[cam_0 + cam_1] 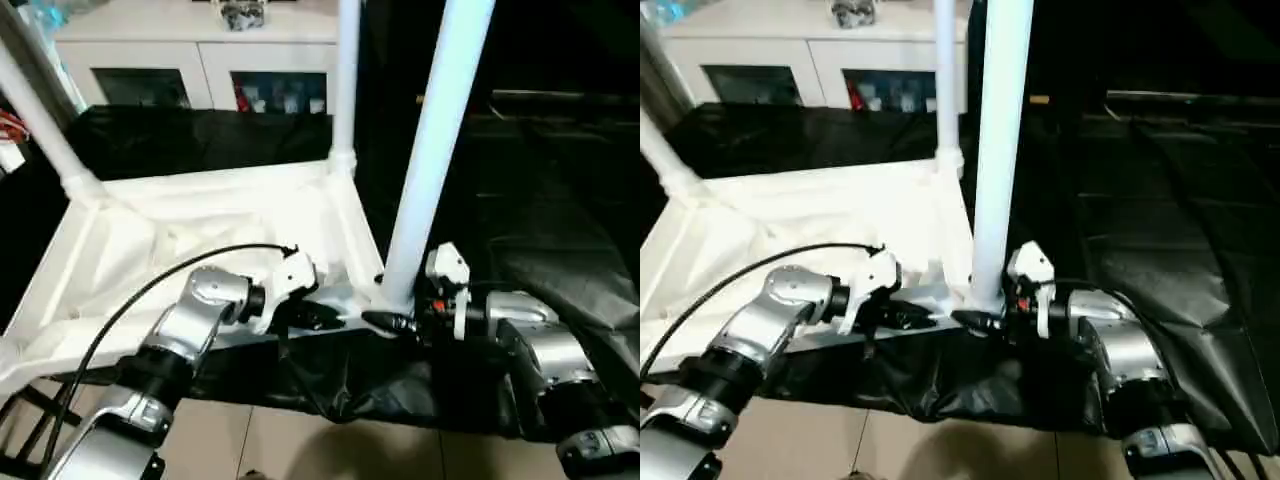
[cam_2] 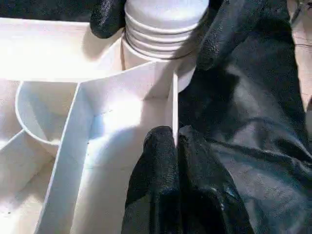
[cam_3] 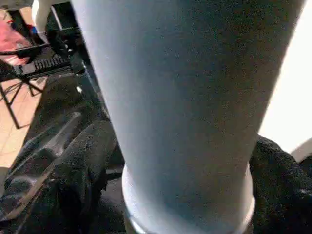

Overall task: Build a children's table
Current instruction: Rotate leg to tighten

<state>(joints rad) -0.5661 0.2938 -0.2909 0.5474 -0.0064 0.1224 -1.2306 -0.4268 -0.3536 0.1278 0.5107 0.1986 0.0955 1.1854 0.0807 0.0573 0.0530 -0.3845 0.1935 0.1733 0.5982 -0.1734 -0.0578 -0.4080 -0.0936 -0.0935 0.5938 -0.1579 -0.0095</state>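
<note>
My left fingers are pinching the tabletop rim; my right fingers, open, are straddling the near leg, probably seating it next.

A large table draped in black cloth is seen across the scene, its cloth creased and glossy toward the near edge. Behind it a white cabinet is placed, with dark glass doors (coloured items can be made out behind them, too blurred to identify). A small object is set on top. Beige floor tiles are visible below.
</note>
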